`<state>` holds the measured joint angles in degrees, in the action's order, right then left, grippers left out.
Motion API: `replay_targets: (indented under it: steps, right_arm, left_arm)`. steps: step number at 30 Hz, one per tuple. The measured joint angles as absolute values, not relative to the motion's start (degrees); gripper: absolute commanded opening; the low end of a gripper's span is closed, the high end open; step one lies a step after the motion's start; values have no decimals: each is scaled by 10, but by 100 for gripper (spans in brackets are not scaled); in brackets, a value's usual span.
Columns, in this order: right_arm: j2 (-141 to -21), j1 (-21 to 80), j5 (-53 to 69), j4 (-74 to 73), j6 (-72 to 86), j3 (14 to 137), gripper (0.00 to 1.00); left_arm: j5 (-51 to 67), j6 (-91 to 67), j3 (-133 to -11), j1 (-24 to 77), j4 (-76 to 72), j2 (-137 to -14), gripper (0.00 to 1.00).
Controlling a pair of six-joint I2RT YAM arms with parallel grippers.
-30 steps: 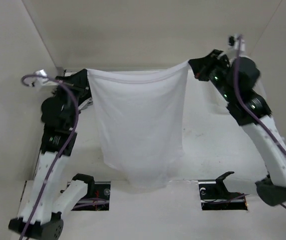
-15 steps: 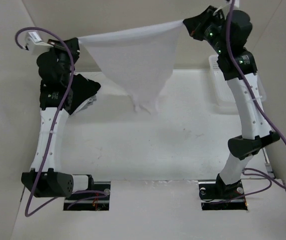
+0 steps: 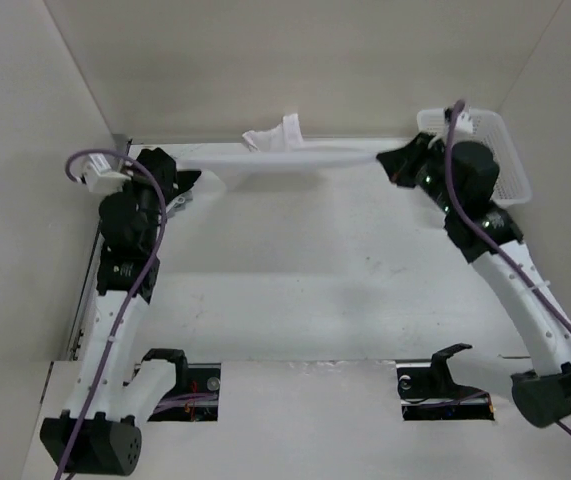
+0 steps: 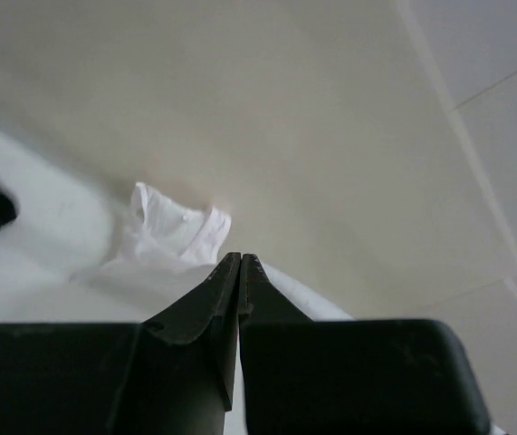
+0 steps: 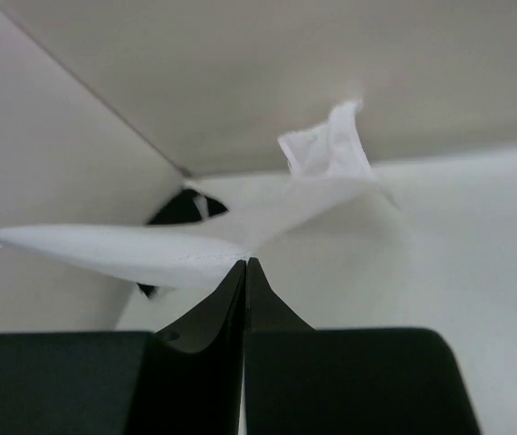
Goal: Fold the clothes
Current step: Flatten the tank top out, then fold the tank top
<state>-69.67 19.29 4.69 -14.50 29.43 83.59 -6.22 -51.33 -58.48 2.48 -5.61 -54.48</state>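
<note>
Table: along its far edge, upper centre of the top view, the clothes hang stretched as a taut band. No fold is made; judged barely begun. Left gripper and right gripper each clamp one end.

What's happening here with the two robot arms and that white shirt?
The two arms are partway through folding the white garment. The left gripper and the right gripper are each shut on one end of it. Between them it is stretched into a narrow band across the far side of the table, near the back wall. A loose end sticks up in the middle. It is not laid out flat yet.
</note>
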Motion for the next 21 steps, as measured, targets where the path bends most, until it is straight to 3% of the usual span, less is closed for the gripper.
replay_targets:
  steps: [5,10,16,21]
  right_arm:
    - [-551,235,30,-102,321,514,0]
    - [-362,351,-1,-123,377,288,0]
    - [-185,555,-78,-225,493,190,0]
    - [-206,699,-171,-279,561,202,1]
  left_arm:
    - [-73,-508,-353,38,26,-359,0]
    - [-63,-515,-243,47,180,-138,0]
    - [-69,-567,-230,142,347,-22,0]
    - [-115,-594,-238,170,410,-14,0]
